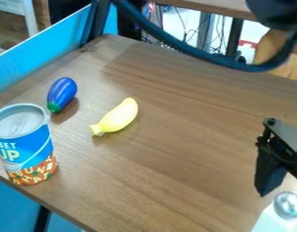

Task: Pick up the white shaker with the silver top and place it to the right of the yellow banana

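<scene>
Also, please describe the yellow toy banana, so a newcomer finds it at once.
On the brown wooden table, find the blue, cylindrical metal can. The curved yellow toy banana lies to its right in the picture, narrow end toward the can. Its yellow sets it apart from the neighbouring blue toy eggplant with green tip.

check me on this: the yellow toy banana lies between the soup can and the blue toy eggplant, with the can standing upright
The banana's place is wrong: in the camera view, the yellow toy banana lies to the right of both the soup can and the blue toy eggplant. The can does stand upright.
</scene>
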You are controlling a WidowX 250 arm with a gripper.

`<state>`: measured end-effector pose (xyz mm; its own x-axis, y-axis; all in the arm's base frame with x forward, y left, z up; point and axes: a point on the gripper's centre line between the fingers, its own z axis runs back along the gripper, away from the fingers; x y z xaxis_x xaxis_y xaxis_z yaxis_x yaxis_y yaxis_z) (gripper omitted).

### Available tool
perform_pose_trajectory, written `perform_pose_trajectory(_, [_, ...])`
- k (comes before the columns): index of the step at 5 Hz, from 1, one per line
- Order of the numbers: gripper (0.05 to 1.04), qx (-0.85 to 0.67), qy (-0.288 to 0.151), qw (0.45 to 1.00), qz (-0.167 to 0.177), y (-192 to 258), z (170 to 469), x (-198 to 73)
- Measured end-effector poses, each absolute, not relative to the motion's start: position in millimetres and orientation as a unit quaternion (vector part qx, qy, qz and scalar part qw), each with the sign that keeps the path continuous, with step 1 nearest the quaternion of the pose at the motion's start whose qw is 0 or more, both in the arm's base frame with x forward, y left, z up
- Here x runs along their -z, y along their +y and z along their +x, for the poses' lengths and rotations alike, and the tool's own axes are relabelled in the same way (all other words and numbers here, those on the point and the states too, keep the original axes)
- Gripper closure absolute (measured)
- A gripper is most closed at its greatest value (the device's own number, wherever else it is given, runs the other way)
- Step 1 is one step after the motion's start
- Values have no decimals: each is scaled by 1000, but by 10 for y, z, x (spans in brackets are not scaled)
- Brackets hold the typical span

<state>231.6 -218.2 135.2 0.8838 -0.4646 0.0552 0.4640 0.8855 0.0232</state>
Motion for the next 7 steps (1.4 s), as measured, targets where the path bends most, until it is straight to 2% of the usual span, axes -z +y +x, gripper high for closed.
perform_pose_trajectory(2, [83,247,23,968,33,-2252,2385,-1082])
perform_pose_trajectory(4, [122,239,45,969,50,-2273,2469,-939])
perform_pose_trajectory(5, [355,239,39,970,34,-2252,2499,-939])
perform_pose_trajectory(6, [445,240,31,970,11,-2162,2454,-968])
perform_pose_trajectory(7, [445,241,-22,970,-27,-1936,2444,-1388])
